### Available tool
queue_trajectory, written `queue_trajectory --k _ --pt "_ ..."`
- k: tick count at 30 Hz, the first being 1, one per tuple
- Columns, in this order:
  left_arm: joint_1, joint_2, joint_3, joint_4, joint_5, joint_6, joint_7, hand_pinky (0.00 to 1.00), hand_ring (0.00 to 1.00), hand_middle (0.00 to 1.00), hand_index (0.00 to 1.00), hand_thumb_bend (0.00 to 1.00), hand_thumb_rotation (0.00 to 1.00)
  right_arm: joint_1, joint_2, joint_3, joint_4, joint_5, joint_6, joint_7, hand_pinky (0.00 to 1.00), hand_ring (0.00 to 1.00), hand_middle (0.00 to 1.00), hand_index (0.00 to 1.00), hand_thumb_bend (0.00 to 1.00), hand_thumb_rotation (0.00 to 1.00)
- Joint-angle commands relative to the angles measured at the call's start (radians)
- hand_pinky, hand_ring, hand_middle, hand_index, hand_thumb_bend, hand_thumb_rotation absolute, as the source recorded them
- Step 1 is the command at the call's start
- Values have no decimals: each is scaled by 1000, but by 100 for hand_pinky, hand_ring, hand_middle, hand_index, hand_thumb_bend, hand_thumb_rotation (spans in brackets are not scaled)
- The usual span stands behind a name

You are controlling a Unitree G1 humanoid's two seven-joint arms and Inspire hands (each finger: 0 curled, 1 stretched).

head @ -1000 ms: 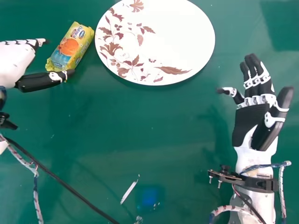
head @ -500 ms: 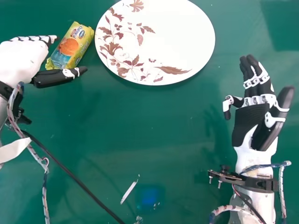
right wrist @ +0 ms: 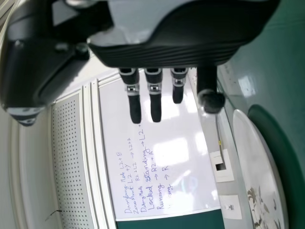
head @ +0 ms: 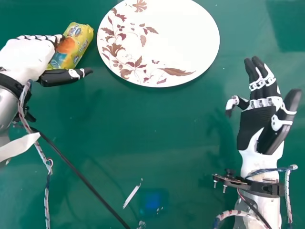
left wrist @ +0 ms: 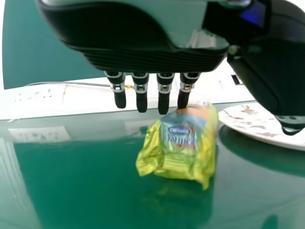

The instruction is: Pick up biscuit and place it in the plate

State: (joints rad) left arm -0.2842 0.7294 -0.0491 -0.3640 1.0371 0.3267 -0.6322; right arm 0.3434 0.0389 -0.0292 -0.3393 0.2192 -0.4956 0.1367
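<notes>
Biscuit packet (head: pixel 74 50): on the green table (head: pixel 143 129), to the left of the plate (head: pixel 162 43) and near its rim, apart from it; yellow wrapper with orange and blue parts, lying slantwise in the head view.
My left hand (head: pixel 26 57): at the packet, on the head view's left side; fingers extended and apart from my thumb (head: pixel 62 77), the packet between them.
My left fingertips: overlapping the packet's edge as the head camera sees it; whether they touch the wrapper, I can't tell.
My left thumb: stretched out beside the packet's near end, pointing toward the plate's side of the table.
My right hand (head: pixel 257 121): over on the right, well apart from packet and plate; mostly straight fingers, thumb standing away from them.
Plate: white and round, with brown leaves and flowers along its left and near parts.
Dark cable (head: pixel 81 176): running slantwise from beside my left arm to the head view's bottom edge.
White scrap (head: pixel 132 195): thin, on the near part of the table.
Whiteboard (right wrist: pixel 190 191): handwritten, beyond my right fingers in the right wrist view.
</notes>
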Motion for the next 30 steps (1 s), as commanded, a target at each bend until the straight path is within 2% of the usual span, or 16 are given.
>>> queue_trajectory --k 1,8,12,17,21,30 --pt "16 -13 -14 30 -17 -11 12 100 100 100 100 100 79 23 -1 -4 -4 4 -4 0 0 89 88 85 100 56" --pt "23 -26 -17 80 -35 -20 79 100 100 100 100 100 80 28 -3 -11 -11 2 0 -4 0 92 90 85 100 54" --pt "19 -37 -25 106 -25 -1 104 100 100 100 100 100 80 24 -5 -17 -1 5 -13 2 0 95 92 86 100 54" --pt "21 -69 -30 128 -1 34 178 100 100 100 100 100 80 26 -12 -22 -1 14 -12 9 0 97 93 88 100 57" --pt "16 -79 -34 140 5 52 186 100 100 100 100 100 80 26 -14 -25 -7 17 -5 6 0 100 94 90 100 60" --pt "2 -92 -36 185 -6 64 197 100 100 100 100 100 79 14 -28 -35 7 45 -12 30 0 100 94 89 100 58"
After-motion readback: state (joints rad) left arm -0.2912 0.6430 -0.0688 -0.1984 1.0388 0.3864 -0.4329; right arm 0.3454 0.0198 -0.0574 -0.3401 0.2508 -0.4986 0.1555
